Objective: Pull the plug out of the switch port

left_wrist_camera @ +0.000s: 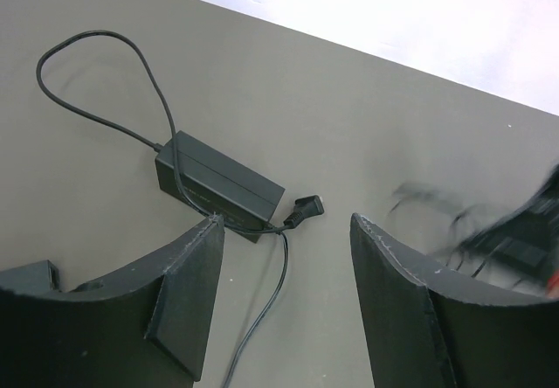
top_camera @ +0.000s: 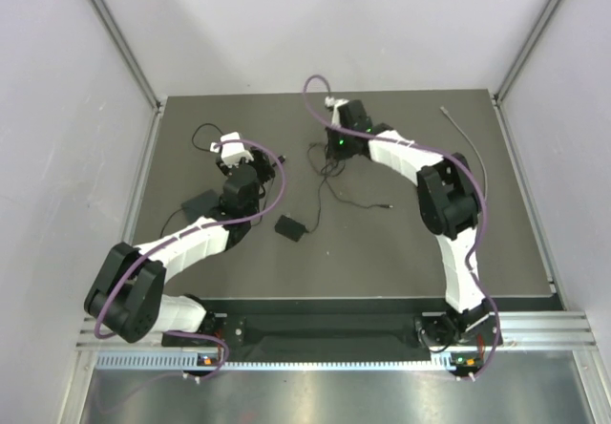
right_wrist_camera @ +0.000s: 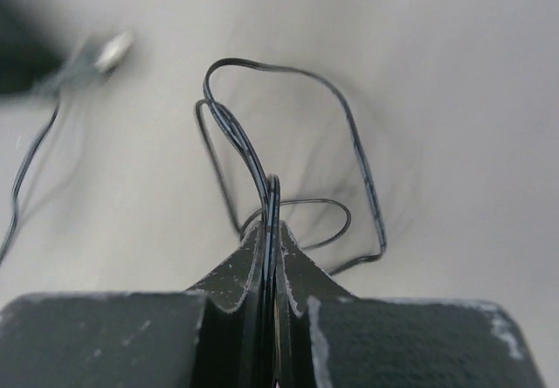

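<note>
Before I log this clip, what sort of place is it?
Probably a lab robot cell, not a home: matte dark-grey tabletop boxed in by plain white wall panels on aluminium frame rails, with a black rectangular power brick lying on it.

Both arms are built of glossy white shell links joined by bulky matt black joint housings, and a purple braided cable trails back from the jaws along each arm. Just behind the jaws of the right arm, a small green light glows on the black wrist. The left gripper has matt black wedge-shaped fingers with pale, scuffed edges, and the right gripper has black fingers flecked with whitish scratches back from the tips.
</note>
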Action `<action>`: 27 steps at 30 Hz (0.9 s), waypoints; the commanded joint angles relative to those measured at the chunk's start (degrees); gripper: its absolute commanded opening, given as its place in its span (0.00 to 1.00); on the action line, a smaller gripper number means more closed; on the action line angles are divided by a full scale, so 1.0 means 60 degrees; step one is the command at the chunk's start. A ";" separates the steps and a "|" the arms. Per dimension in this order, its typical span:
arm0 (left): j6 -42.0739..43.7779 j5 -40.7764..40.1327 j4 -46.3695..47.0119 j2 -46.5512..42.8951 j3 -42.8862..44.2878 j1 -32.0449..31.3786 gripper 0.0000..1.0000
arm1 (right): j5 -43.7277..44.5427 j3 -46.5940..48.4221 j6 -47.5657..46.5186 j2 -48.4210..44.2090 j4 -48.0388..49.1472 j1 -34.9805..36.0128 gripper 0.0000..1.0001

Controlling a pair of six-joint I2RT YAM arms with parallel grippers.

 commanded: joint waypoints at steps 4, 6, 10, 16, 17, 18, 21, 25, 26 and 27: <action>-0.0156 0.0014 0.0575 0.0021 -0.0068 0.0038 0.65 | 0.0320 0.2228 -0.0031 0.0396 -0.0014 -0.1336 0.00; -0.0215 0.0058 0.0634 0.0124 -0.0068 0.0038 0.65 | 0.0379 0.2787 -0.0032 0.0689 -0.0146 -0.1759 0.00; -0.0215 0.0219 0.0663 0.0416 0.0063 0.0038 0.65 | 0.0394 0.4630 0.0173 0.1670 -0.0439 -0.2449 0.00; -0.0273 0.0395 0.0619 0.0856 0.0269 0.0067 0.65 | 0.0467 0.5195 0.0379 0.2199 -0.0615 -0.3109 0.00; -0.0273 0.0424 0.0619 0.0871 0.0312 0.0067 0.65 | 0.0540 0.5019 0.0408 0.2155 -0.0572 -0.3197 0.00; -0.0288 0.0454 0.0619 0.0915 0.0327 0.0067 0.65 | 0.0758 0.4814 0.0466 0.2010 -0.0499 -0.3256 0.00; -0.0376 0.0614 0.0605 0.1003 0.0371 0.0096 0.65 | 0.1445 0.3818 0.0832 0.1629 -0.0424 -0.3490 0.00; -0.0507 0.0849 0.0547 0.1134 0.0430 0.0184 0.65 | 0.1712 0.3216 0.0965 0.1437 -0.0673 -0.3608 0.00; -0.0522 0.0907 0.0517 0.1164 0.0488 0.0184 0.65 | 0.1712 0.3273 0.0936 0.1481 -0.0790 -0.3622 0.00; -0.0551 0.1039 0.0502 0.1222 0.0517 0.0213 0.64 | 0.1683 0.3433 0.0906 0.1641 -0.0965 -0.3637 0.06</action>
